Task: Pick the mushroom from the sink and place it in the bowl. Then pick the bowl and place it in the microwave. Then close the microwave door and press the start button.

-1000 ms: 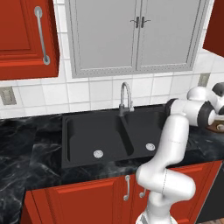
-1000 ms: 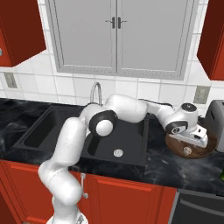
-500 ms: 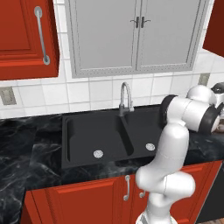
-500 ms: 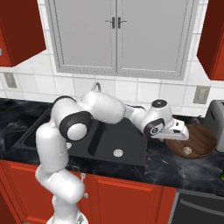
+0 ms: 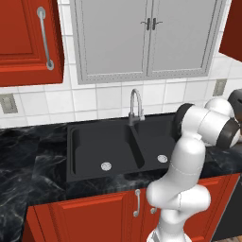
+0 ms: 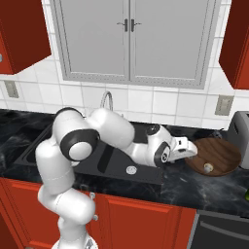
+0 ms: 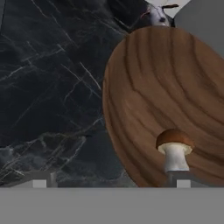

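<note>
The mushroom [image 7: 175, 151], brown cap on a pale stem, lies on its side in the wide wooden bowl [image 7: 175, 96]. From the right base view the bowl [image 6: 216, 154] sits on the black counter right of the sink [image 6: 116, 168], with the mushroom [image 6: 208, 167] near its front rim. My gripper [image 6: 193, 148] hovers just left of the bowl's rim, pointing toward it. In the hand view the gripper [image 7: 109, 183] is open, its tips wide apart and nothing between them. The black double sink [image 5: 118, 146] lies left of the arm. The microwave and its door are out of view.
A grey toaster [image 6: 240, 138] stands right behind the bowl. The chrome faucet [image 5: 136, 106] rises behind the sink's divider. Grey wall cabinets [image 6: 129, 41] hang above, red cabinets to the sides. Black marble counter [image 7: 52, 87] stretches left of the bowl.
The hand has drawn back to the left, from above the bowl to beside its rim, and the elbow has swung left. The mushroom stays in the bowl. The jaws stay open.
</note>
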